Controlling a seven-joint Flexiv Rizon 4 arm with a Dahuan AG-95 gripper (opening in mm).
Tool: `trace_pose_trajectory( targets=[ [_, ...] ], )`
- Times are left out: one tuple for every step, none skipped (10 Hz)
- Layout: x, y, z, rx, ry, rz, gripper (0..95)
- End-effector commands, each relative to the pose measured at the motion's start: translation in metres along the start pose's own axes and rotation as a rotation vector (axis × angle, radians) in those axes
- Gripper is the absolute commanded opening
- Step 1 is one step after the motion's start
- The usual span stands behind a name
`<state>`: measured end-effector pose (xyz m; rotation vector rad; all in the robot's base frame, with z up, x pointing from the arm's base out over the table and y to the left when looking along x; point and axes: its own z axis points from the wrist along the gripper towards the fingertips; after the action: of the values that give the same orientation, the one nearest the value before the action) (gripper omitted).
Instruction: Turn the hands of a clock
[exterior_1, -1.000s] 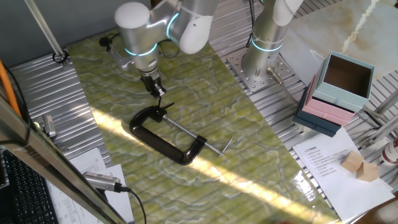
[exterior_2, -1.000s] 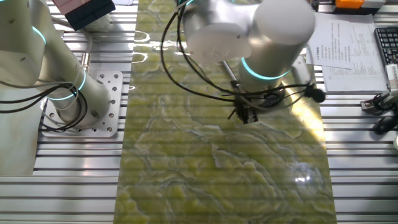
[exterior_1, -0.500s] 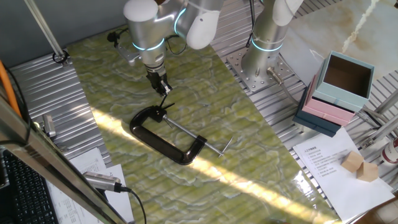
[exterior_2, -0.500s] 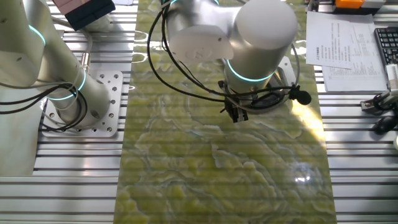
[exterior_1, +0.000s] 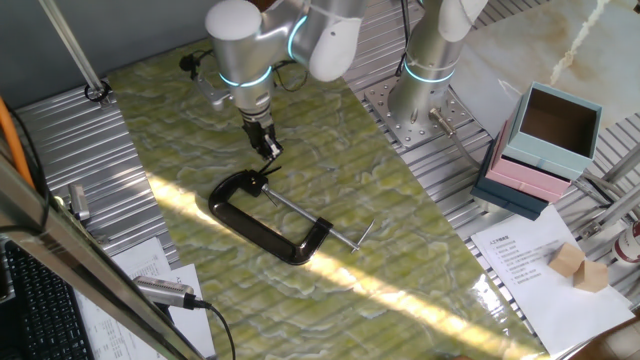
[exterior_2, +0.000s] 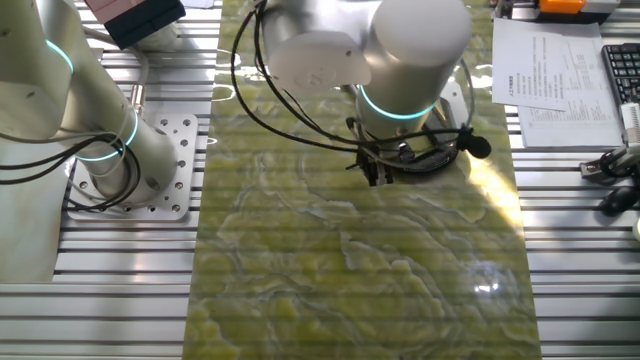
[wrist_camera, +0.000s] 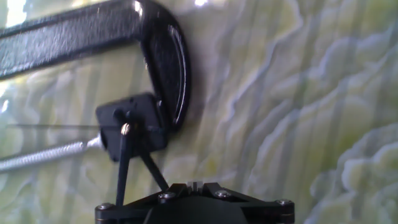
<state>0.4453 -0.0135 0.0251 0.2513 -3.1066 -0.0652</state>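
Sliding rightward since a second ago, the tool (exterior_1: 267, 149) is hovering beside the hands (wrist_camera: 134, 163), clamped in the black C-clamp (exterior_1: 266, 217); its fingers are closed.

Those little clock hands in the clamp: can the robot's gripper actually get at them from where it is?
Probably yes. The gripper hangs just above the clock hands, which stick out from the small black block held in the C-clamp. In the hand view nothing lies between them, and one hand already runs down to the gripper's edge.
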Motion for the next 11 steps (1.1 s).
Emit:
trace_pose_trajectory(
  targets=[
    [0.000,0.003,0.001,0.001,0.000,0.004,0.0],
    [0.000,0.003,0.001,0.002,0.000,0.003,0.0],
    [0.000,0.004,0.000,0.002,0.000,0.003,0.0],
    [0.000,0.004,0.000,0.003,0.000,0.003,0.0],
    [0.000,0.004,0.000,0.006,-0.002,0.003,0.0],
    [0.000,0.003,-0.001,0.010,-0.007,0.006,0.0],
    [-0.001,0.003,-0.003,0.010,-0.006,0.007,0.0],
    [-0.001,0.003,-0.005,0.010,-0.005,0.006,0.0],
    [-0.001,0.003,-0.006,0.013,-0.006,0.002,0.0],
    [-0.001,0.003,-0.008,0.024,-0.005,-0.008,0.0],
    [-0.002,0.003,-0.010,0.033,-0.003,-0.012,0.0]
  ],
)
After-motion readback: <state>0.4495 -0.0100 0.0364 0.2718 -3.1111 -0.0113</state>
